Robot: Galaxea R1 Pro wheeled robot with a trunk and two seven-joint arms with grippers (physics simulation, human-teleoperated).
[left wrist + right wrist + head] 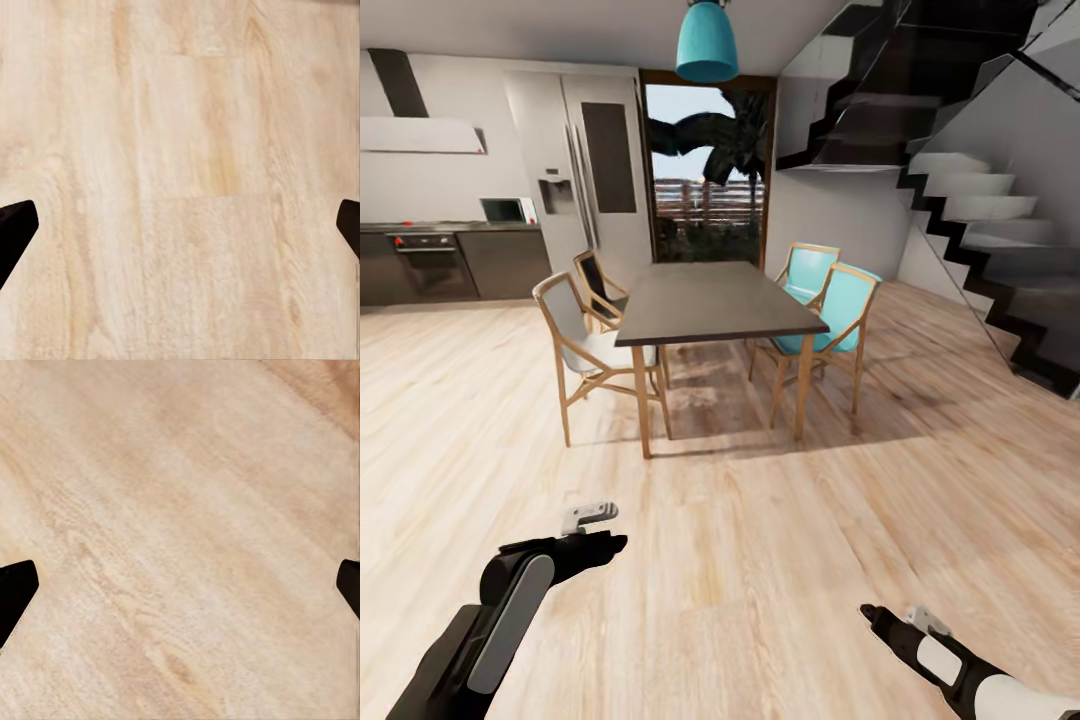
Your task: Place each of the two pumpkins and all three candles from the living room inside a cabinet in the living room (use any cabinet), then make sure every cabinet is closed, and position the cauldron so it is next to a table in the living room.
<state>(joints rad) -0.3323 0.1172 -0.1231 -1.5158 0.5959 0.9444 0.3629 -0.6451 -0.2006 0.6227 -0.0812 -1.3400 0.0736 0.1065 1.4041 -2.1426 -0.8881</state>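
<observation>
Pale wood plank floor (pixel 760 560) under both arms, nothing else under them. No pumpkins, candles, cabinet or cauldron visible from this spot, so their place relative to the grippers can't be told.

Left gripper (pixel 615 543): low, held out over bare floor, dark fingers pointing inward to the right. In the left wrist view the two fingertips (pixel 15 225) sit at opposite edges with only floor (pixel 180 180) between them, so jaws spread wide, gripping nothing.

Right gripper (pixel 868 610): lower and closer to the robot than the left one, well apart from it, tip angled inward toward the left arm. Right wrist view gives the same picture: fingertips (pixel 15 589) at the edges, floor planks (pixel 180 540) running diagonally between. Spread wide, empty.

Ahead of both grippers, well apart: dark-topped dining table (pixel 715 300) on light wooden legs. Beyond the left gripper, two wooden chairs, one with a pale seat and one with a black seat, at the table's side; beyond the right gripper, two chairs with teal seats (pixel 830 300) at the other side. Teal pendant lamp (pixel 707 42) hangs above the table.

Further out past the left gripper: dark kitchen cupboards with an oven (pixel 430 265), microwave (pixel 508 209) on the counter, tall fridge (pixel 585 170). Past the right gripper: staircase with dark edging (pixel 980 200). Glazed door (pixel 705 170) behind the table, greenery outside.
</observation>
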